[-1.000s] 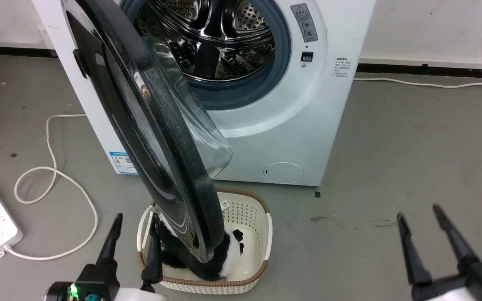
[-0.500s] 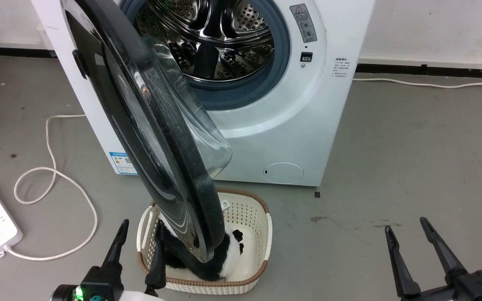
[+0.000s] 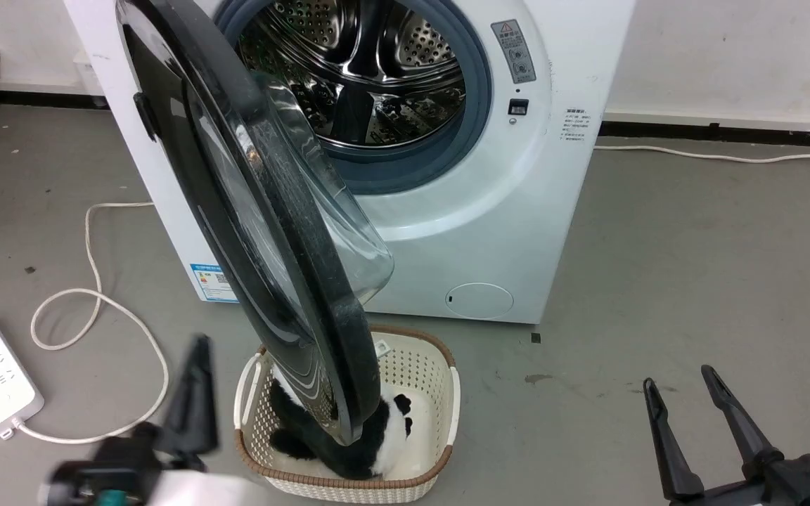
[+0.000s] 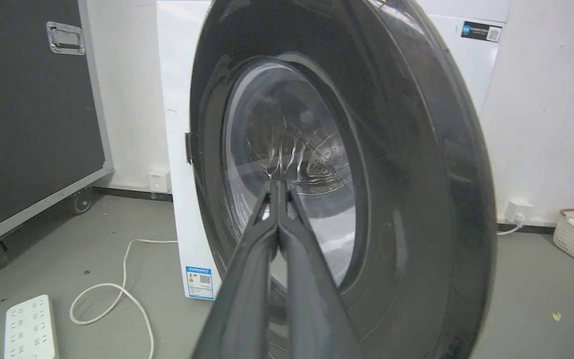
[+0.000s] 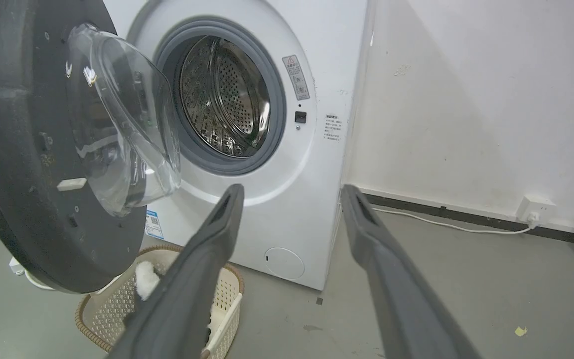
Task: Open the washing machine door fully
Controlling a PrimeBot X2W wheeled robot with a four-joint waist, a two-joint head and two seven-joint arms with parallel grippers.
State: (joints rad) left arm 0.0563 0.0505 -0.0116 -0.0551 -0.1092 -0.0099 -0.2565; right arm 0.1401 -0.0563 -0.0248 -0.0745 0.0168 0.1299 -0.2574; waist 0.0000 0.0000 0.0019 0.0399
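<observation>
Plainly the large, round, glossy black washing machine door [image 3: 208,197], with its clear domed glass bowl, already stands well out from the white front-loading machine [image 3: 517,232]. Hinged at the machine's left side, it is nearly edge-on to the robot. Its lower rim hangs over a cream plastic basket [image 3: 415,365] with a brown woven rim on the floor. Behind it the grey-ringed steel drum [image 3: 370,63] is laid bare.

The left gripper [image 3: 194,393], blurred in the head view, sits low, just left of the basket, on the door's glossy outer side. In the left wrist view its two dark fingers [image 4: 252,259] are pressed together with nothing between them, aimed at the glass centre. I cannot tell whether the tips touch it.

The right gripper [image 3: 678,376] has its fingers spread wide and empty, well apart from the door, on the inner side.

As I judge it, the rest of the swing carries the free edge toward the robot's left. The left arm is nearer but stands in that path. It would have to hook the rim and draw it, or a push must come from the inner face.
</observation>
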